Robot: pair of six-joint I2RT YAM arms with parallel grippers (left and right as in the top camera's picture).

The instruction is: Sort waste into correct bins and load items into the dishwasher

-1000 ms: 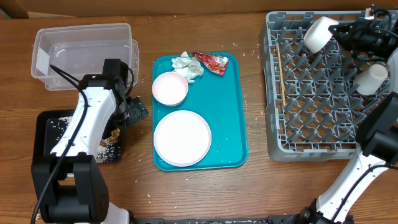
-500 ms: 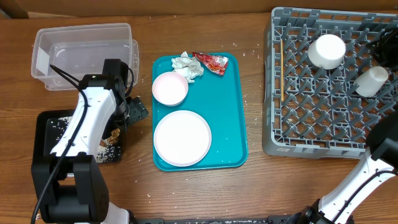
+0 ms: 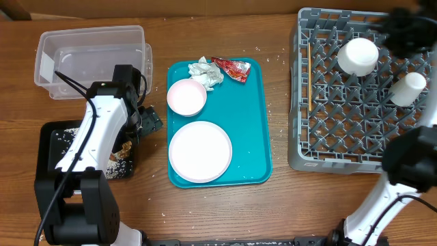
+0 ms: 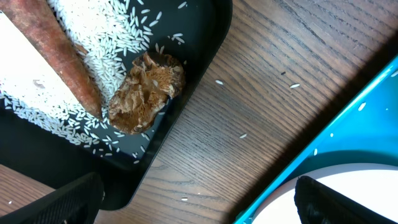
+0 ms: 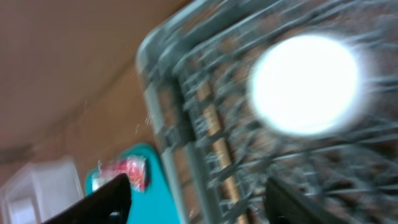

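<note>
Loading is in hand: racked bowl (image 3: 359,56) rests in the dish rack (image 3: 294,137), my right gripper (image 5: 199,202) spread wide, empty. Next likely calls for reaching back into the dish rack by the wooden stick.

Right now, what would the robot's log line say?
left gripper open beside black tray | right gripper open over dish rack | in rack: bowl, cup, stick | on teal tray: plate, second bowl, napkin, wrapper

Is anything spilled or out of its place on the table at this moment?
Yes. A few white rice grains lie loose on the bare wooden table, between the black tray and the teal tray, while the rest of the rice lies in that black tray. Nothing else stands out.
</note>
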